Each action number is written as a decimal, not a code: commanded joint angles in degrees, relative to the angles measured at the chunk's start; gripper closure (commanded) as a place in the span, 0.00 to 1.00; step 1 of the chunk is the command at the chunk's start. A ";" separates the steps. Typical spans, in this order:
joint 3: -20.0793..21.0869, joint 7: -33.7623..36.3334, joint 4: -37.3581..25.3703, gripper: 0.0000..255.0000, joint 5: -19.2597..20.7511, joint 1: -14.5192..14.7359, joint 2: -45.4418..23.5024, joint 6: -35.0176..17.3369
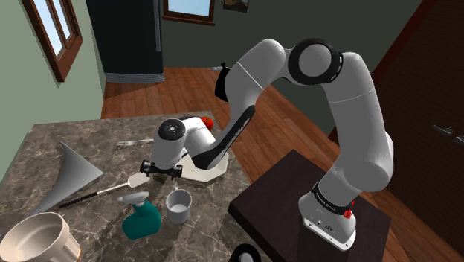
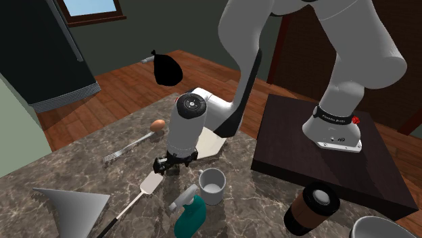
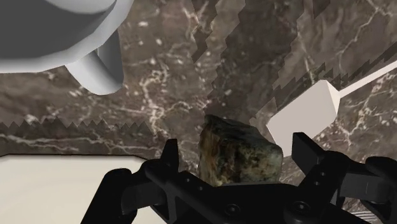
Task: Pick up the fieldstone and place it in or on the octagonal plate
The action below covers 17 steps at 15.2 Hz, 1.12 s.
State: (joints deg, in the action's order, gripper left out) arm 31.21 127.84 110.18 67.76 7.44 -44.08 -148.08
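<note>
The fieldstone (image 3: 238, 156), a dark mottled grey-green lump, lies on the marble countertop (image 3: 159, 114) between my two black fingers. My gripper (image 3: 238, 147) is open, and a small gap shows between the stone and each finger. The hand (image 1: 160, 171) is low over the counter with the fingers pointing down; in the second exterior view the gripper (image 2: 172, 162) hides the stone. The octagonal plate (image 1: 202, 174), flat and white, lies right beside the hand under the forearm. It is also in the second exterior view (image 2: 211, 143), and its pale rim (image 3: 51, 184) lies close beside the stone.
A white mug (image 1: 178, 205), a teal spray bottle (image 1: 140, 217), a white spatula (image 1: 111, 190), a grey funnel (image 1: 74, 175), a fork (image 2: 132, 145) and a brown egg (image 2: 157, 124) ring the hand. A bowl (image 1: 37, 238) and a coffee cup (image 2: 314, 206) stand further out.
</note>
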 commanded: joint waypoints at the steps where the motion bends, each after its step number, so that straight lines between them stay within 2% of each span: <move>1: -0.13 0.12 -0.15 0.00 0.17 0.11 -0.21 -0.07; 6: -0.12 0.11 -0.14 0.00 0.16 0.11 -0.20 -0.07; 7: -0.12 0.11 -0.14 1.00 0.16 0.11 -0.20 -0.07; 17: 0.31 -0.35 0.20 1.00 -0.41 -0.23 0.43 0.19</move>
State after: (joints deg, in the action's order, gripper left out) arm 31.31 127.80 110.29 67.66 7.39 -43.90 -148.03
